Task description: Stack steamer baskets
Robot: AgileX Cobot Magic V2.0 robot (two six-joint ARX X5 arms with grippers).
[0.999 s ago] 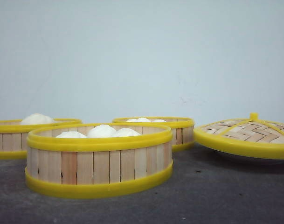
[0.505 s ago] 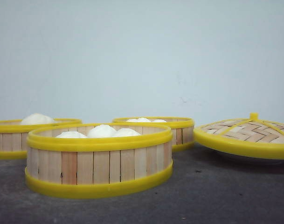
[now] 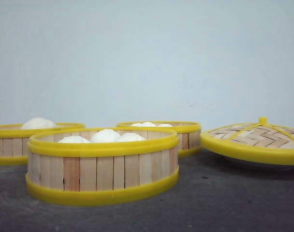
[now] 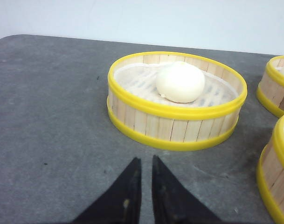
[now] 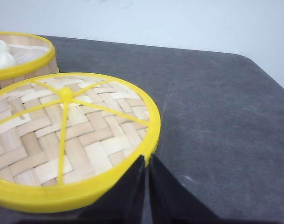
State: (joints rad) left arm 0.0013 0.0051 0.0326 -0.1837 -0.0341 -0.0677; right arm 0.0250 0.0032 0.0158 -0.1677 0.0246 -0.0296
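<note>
Three steamer baskets stand on the dark table, each holding white buns: one at the left (image 3: 11, 145), the nearest in the middle (image 3: 102, 169), one behind it (image 3: 188, 137). In the left wrist view my left gripper (image 4: 145, 161) hovers over bare table just short of the one-bun basket (image 4: 176, 126). Its jaws are shut and hold nothing. Parts of two other baskets (image 4: 274, 88) (image 4: 274, 177) show at that view's edge. My right gripper (image 5: 146, 158) is shut and empty, its tips at the rim of the lid. Neither gripper shows in the front view.
The domed woven lid (image 3: 255, 142) (image 5: 62, 135) with yellow rim and knob lies at the right. A pale wall stands behind the table. Table edges show at the far side (image 4: 62, 38) (image 5: 267, 70).
</note>
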